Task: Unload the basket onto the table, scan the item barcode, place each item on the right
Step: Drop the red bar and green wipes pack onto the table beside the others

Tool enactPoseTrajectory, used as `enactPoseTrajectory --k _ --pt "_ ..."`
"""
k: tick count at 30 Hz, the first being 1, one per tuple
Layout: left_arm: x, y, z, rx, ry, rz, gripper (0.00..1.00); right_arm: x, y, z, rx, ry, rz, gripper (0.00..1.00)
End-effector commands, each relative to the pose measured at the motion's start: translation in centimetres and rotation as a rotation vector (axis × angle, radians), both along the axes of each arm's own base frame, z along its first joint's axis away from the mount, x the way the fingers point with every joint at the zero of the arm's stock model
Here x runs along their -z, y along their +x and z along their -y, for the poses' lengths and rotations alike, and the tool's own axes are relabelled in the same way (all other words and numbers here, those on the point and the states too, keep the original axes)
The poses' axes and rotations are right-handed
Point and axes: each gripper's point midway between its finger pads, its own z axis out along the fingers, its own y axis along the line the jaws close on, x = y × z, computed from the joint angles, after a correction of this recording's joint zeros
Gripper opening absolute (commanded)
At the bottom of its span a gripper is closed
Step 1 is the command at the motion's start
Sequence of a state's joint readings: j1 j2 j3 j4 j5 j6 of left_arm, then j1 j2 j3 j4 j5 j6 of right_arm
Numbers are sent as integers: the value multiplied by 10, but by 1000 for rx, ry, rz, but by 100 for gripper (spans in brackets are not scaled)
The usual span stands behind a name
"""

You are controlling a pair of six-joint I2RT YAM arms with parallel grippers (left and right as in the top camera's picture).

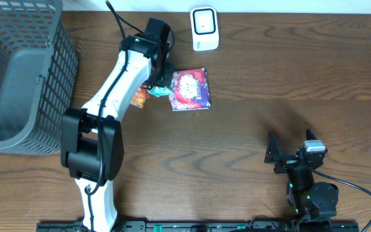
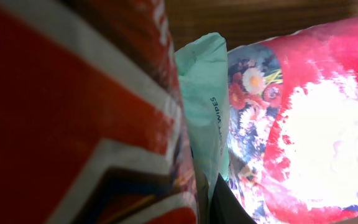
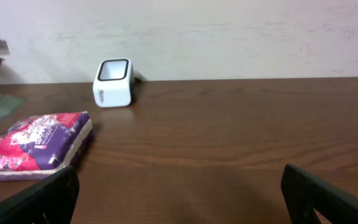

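My left gripper [image 1: 160,82] is down among the items just below the white barcode scanner [image 1: 205,28]. It is shut on a red packet with white stripes, which fills the left half of the left wrist view; one dark finger [image 2: 230,210] shows beside it. A teal wipes packet lies to its right and a floral red and purple pack [image 1: 190,89] beyond that, flat on the table. My right gripper [image 1: 283,153] rests open near the front right, nothing between its fingers [image 3: 37,202]. No barcode shows.
A grey mesh basket [image 1: 18,77] stands at the far left. The right wrist view shows the scanner [image 3: 113,83] by the back wall and the floral pack [image 3: 36,143] at left, with bare wood in between.
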State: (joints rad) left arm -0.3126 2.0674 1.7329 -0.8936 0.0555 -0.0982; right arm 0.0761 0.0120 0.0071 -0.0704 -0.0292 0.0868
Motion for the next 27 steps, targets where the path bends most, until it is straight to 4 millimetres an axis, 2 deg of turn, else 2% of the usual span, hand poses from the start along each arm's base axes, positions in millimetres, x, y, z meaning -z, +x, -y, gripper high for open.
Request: enactPoseTrajectory --k 1,3,4,5,6,10,14,16,19,20,23,27 --pt "14 -10 25 15 -107 -76 8 1 0 -2 -7 -6 -1 99" --pt "20 -17 40 41 -158 -114 13 1 0 -2 -7 -6 -1 99" --pt "24 -19 44 48 -164 -126 26 1 0 -2 -7 -6 -1 99" --pt "26 -21 47 53 -166 -133 43 1 0 -2 -7 -6 -1 99" --pt "28 -23 51 60 -164 -141 46 1 0 -2 -7 -6 -1 99" --pt "25 -32 72 106 -206 -157 46 1 0 -2 -7 -6 -1 99" --pt "6 -40 100 211 -339 -165 46 1 0 -2 -7 -6 -1 99" --pt "-5 -38 101 233 -347 -135 52 1 0 -2 -7 -6 -1 99" --pt "-24 -23 80 195 -283 -48 92 1 0 -2 -7 -6 -1 99" --pt "-32 -17 69 164 -253 -15 98 1 0 -2 -7 -6 -1 99" --pt "-66 -3 34 77 -204 91 98 1 0 -2 -7 -6 -1 99" --pt "-130 7 -17 -21 -222 256 98 1 0 -2 -7 -6 -1 99"
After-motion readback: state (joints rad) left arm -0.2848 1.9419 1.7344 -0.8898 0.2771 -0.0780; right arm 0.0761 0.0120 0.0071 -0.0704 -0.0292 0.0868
